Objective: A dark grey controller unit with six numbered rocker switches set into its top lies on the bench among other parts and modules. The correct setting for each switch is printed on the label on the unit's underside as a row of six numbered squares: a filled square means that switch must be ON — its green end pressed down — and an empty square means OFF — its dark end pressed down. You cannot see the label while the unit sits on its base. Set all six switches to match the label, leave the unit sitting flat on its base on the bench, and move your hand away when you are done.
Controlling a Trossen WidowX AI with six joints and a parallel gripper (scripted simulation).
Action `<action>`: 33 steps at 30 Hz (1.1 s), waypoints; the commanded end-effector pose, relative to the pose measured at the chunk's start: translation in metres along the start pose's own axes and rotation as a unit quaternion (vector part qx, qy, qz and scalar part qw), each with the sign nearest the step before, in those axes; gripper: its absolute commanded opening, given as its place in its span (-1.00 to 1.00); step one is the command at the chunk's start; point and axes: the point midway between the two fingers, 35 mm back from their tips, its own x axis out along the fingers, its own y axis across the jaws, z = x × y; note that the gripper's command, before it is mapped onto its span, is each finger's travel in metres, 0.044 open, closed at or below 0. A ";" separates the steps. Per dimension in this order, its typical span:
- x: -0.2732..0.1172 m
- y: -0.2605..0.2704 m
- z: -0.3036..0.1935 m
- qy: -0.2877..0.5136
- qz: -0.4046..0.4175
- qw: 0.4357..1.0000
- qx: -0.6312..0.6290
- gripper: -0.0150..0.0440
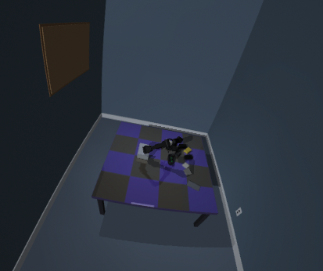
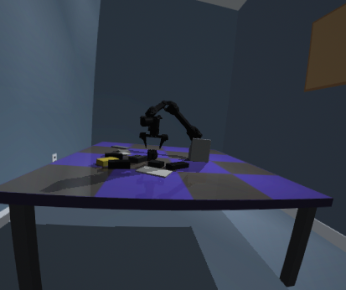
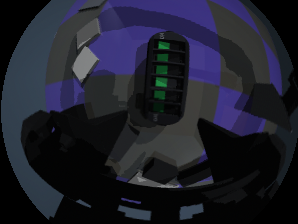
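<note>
Four rows of purple and grey-brown squares cover the desk (image 1: 141,190) (image 2: 160,203), the largest thing among the furnishings. Next in size comes the black arm (image 1: 159,145) (image 2: 181,117), reaching from beside a pale upright box (image 1: 143,152) (image 2: 200,150) and bending over the middle of the desk. Its pincer (image 2: 152,147) (image 3: 162,122) points downward with its fingers spread wide, nothing between them — it hangs above the desk, apart from the surface.

The dark controller unit (image 1: 171,159) (image 2: 152,154) (image 3: 186,75) is on the desk below the pincer, its switch side showing to the wrist view. Green patches line its row of rockers; which ends are pressed down I cannot tell, and its underside label is hidden.

Smaller still, a flat pale plate (image 2: 154,171) lies near several low black blocks, two of them (image 2: 177,166) (image 2: 119,164) in front of the unit in the exterior view — and a yellow block (image 1: 187,149) (image 2: 106,161) sits beside one.
</note>
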 end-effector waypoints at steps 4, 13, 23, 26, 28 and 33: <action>0.011 -0.001 -0.002 -0.003 0.001 1.000 -0.005 1.00; 0.026 -0.001 -0.004 -0.004 0.001 1.000 -0.005 1.00; 0.042 -0.002 -0.006 -0.005 0.001 1.000 -0.005 1.00; 0.044 -0.002 -0.006 -0.005 0.001 1.000 -0.005 1.00; 0.044 -0.002 -0.006 -0.005 0.001 1.000 -0.005 0.82; 0.044 -0.002 -0.006 -0.005 0.001 1.000 -0.005 0.61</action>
